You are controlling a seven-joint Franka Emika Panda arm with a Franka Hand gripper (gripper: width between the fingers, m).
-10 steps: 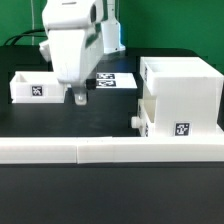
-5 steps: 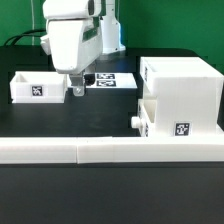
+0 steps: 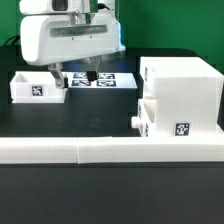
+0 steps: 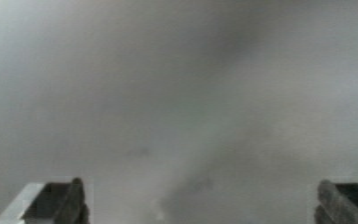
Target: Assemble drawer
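Note:
The drawer's tall white casing (image 3: pixel 182 82) stands at the exterior view's right, with a tag low on its front. One shallow tray (image 3: pixel 150 116) sits partly in the casing, its knob (image 3: pixel 134 120) pointing to the exterior view's left. The second tray (image 3: pixel 36 88), tagged, lies on the black table at the left. My gripper (image 3: pixel 75 74) hangs just right of that tray's end, fingers spread and empty. In the wrist view only a blurred grey field shows, with one fingertip (image 4: pixel 55 203) in each lower corner, far apart.
The marker board (image 3: pixel 112 81) lies flat behind the gripper, partly hidden by it. A long low white border wall (image 3: pixel 110 150) runs along the front of the table. Cables hang at the back left.
The gripper has moved back, and its hand has turned so its broad side faces the exterior camera. The trays and casing have not moved.

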